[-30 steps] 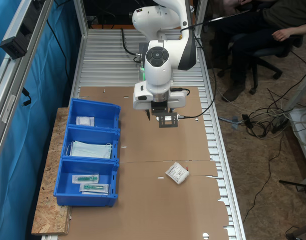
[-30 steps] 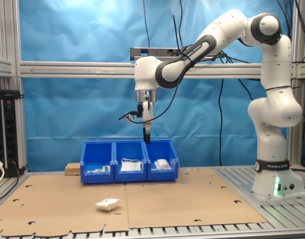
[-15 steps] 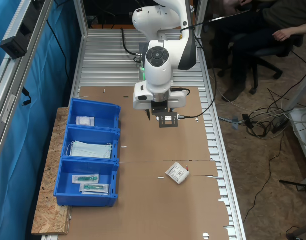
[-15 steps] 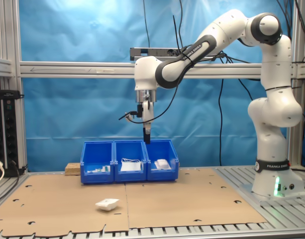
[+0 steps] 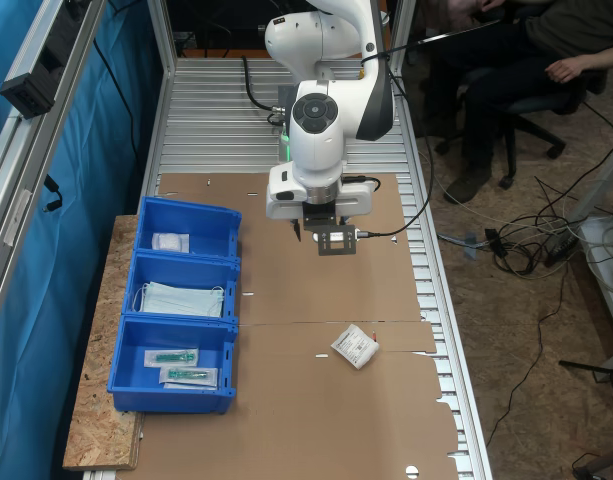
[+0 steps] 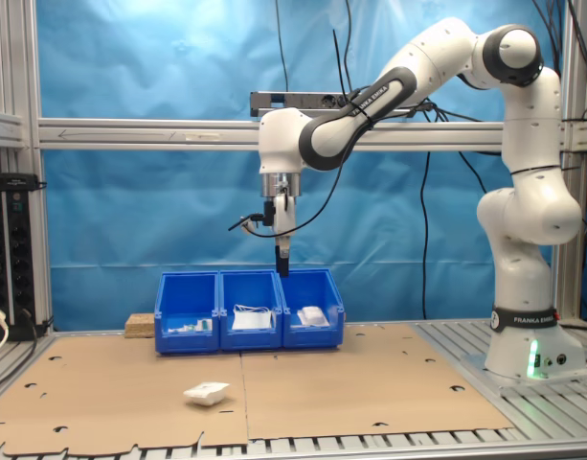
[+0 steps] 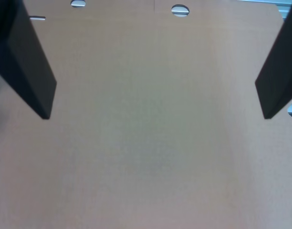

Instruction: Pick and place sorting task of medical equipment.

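Two dark fingers (image 7: 29, 67) stand wide apart in the wrist view, spread and grasping nothing, with bare brown cardboard (image 7: 150, 143) between them and two small cut-outs near its far edge. The gripper (image 6: 283, 266) hangs high above the table in the second exterior view, pointing straight down from the white arm (image 6: 370, 96), well clear of everything below. In the first exterior view the gripper (image 5: 316, 232) sits over the cardboard sheet (image 5: 316, 290), near the arm's base end of it and beside the top bin of the row.

The white crinkly packet (image 5: 355, 346) lies loose on the cardboard, tilted, near the seam between two sheets and toward the first exterior view's right; it is well apart from the gripper. In the second exterior view the same packet (image 6: 206, 393) rests on the cardboard in front of the bins, toward the second exterior view's left.

Three blue bins (image 5: 136, 310) stand joined in a row along the first exterior view's left side of the cardboard. One end bin holds a small white packet (image 5: 170, 241), the middle one pale blue face masks (image 5: 181, 299), and the other end bin green-tipped items in clear sleeves (image 5: 176, 366). A strip of chipboard (image 5: 96, 400) lies under the bins' outer edge.

A seated person (image 5: 546, 50) shows at the upper corner of the first exterior view's right, away from the table, with cables (image 5: 526, 240) on the floor nearby
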You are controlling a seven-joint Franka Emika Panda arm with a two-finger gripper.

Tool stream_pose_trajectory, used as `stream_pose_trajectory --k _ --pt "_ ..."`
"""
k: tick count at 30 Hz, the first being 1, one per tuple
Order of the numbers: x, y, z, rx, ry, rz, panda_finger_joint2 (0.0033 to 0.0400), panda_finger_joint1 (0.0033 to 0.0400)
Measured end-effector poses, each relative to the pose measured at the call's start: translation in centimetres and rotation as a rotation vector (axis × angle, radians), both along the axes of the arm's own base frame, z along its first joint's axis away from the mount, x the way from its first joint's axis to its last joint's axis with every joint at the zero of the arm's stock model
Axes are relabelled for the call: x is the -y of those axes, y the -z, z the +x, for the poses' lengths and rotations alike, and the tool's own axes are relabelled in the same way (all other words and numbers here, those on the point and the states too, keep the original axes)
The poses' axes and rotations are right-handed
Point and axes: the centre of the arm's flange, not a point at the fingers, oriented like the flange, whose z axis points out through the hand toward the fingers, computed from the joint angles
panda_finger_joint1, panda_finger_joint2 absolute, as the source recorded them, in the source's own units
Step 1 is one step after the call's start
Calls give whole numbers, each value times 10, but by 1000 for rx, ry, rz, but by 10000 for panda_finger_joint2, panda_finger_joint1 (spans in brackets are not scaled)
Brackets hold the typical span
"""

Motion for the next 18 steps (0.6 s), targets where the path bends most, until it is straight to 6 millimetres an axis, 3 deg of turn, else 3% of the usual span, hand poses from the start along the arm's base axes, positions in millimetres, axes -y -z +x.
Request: stream_pose_trajectory --k 10,18 --pt "0 0 5 34 2 -6 400 400" --pt "0 14 16 67 3 -22 400 400"
